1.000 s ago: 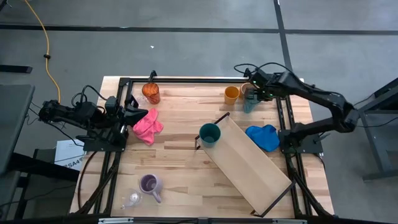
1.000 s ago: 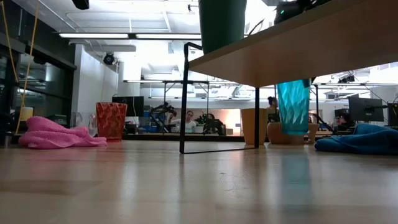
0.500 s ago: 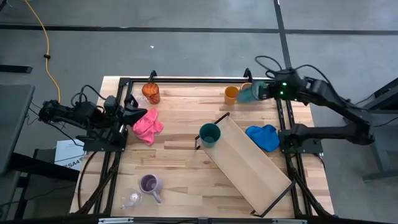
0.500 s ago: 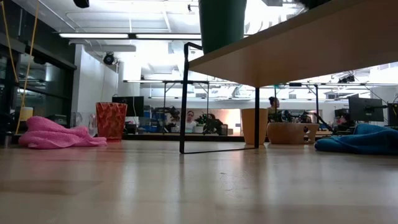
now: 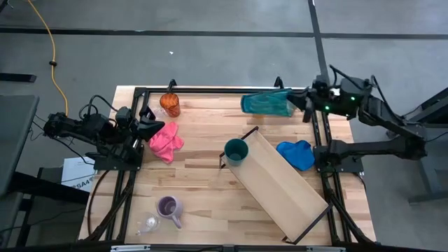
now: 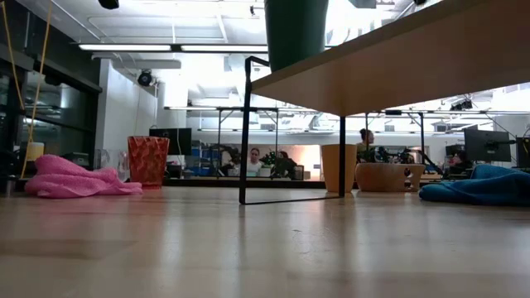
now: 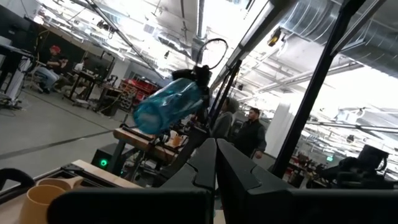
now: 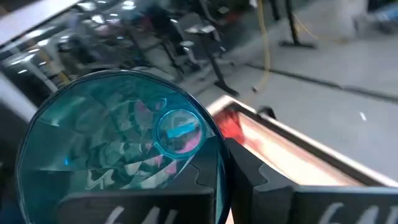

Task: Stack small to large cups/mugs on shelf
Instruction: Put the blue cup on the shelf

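Observation:
My right gripper [image 5: 302,105] is shut on the tall teal tumbler [image 5: 266,103], which lies level in the air over the table's far edge; the left wrist view shows the tumbler [image 7: 168,106] too. The shelf [image 5: 283,182] stands slantwise on the table, with a green cup [image 5: 236,150] upright on its far end. An orange-red cup [image 5: 169,104], a purple mug [image 5: 168,207] and a clear glass [image 5: 148,224] stand on the table. A tan mug [image 6: 337,168] stands beyond the shelf. My left gripper [image 5: 152,128], shut, waits beside the pink cloth [image 5: 166,140]. My right gripper holds the teal tumbler at its wide mouth end [image 8: 214,134], coming level from the table's right. One finger [image 8: 245,171] lies outside the wall; the other is inside the mouth. The tumbler is lifted clear and lies on its side, its base [image 5: 245,103] pointing toward the table's left.
A blue cloth [image 5: 295,154] lies between the shelf and the right arm's base. A low tan pot [image 6: 381,176] stands near the tan mug. Black frame rails [image 5: 210,90] run along the table's far, left and right edges. Bare wood shows between the pink cloth and the shelf.
My right gripper has lifted the teal tumbler off the table and drawn back toward the right edge. It has turned so that the tumbler went from upright to lying level, base toward the left. The tumbler has left the low view.

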Tool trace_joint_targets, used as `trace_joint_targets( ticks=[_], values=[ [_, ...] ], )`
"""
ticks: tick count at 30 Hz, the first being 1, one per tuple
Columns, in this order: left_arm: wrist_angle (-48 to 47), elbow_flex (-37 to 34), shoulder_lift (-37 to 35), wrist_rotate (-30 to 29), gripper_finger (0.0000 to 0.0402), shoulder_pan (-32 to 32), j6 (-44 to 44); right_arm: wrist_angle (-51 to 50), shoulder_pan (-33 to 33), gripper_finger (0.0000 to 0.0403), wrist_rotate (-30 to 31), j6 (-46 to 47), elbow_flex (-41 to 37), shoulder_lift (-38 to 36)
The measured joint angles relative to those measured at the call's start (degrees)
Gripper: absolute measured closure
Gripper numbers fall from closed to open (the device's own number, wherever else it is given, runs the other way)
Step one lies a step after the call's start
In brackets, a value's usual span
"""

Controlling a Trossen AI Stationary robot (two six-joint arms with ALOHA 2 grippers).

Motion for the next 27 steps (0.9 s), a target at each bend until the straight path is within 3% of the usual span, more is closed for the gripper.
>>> trace_joint_targets(
  ticks=[8, 15, 21, 27],
  values=[
    [-1.5, 1.9, 1.8, 0.0, 0.0402, 0.0, -0.6, 2.7, 2.7, 0.0403, 1.0, -2.7, -0.6, -2.1],
    [-18.9, 15.4, 12.2, 1.4, 0.0402, 0.0, 1.7, 7.4, 3.0, 0.0403, 0.9, -1.2, -5.9, -4.7],
    [-21.0, 21.9, 15.1, 3.6, 0.0402, 0.0, 3.7, 10.3, 3.0, 0.0403, 0.5, -1.1, -7.6, -6.2],
    [-21.6, 22.3, 14.9, 3.6, 0.0402, 0.0, 4.4, 10.6, 3.0, 0.0403, -0.2, -1.5, -7.6, -6.2]
  ],
)
